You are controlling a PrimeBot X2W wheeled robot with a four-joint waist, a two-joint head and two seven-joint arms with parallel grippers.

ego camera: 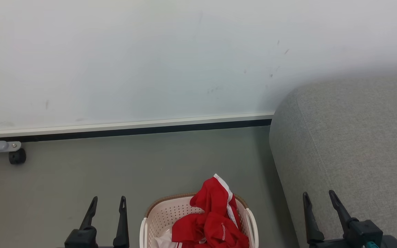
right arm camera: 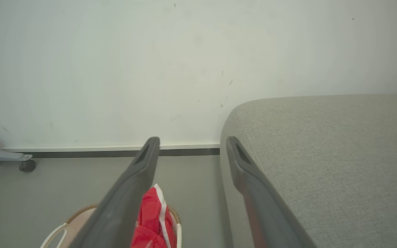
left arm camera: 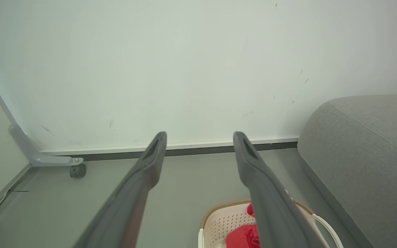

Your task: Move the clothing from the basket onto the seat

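The cream-white basket [ego camera: 162,215] with a brown rim stands on the floor at the bottom centre, between my arms. Bright red clothing [ego camera: 212,217] with white stripes is heaped in it, one fold rising above the far rim. The grey seat [ego camera: 350,144] fills the right side, just right of the basket. My left gripper [ego camera: 108,203] is open, left of the basket and nearer than it, holding nothing. My right gripper [ego camera: 319,197] is open in front of the seat's edge. The basket [left arm camera: 219,220], clothing [right arm camera: 152,217] and seat [right arm camera: 322,155] also appear in the wrist views.
A white wall with a dark baseboard [ego camera: 126,130] runs across behind the basket. A grey metal leg with a black caster [ego camera: 17,156] stands at the far left by the wall. Grey floor [ego camera: 81,172] stretches between the wall and my grippers.
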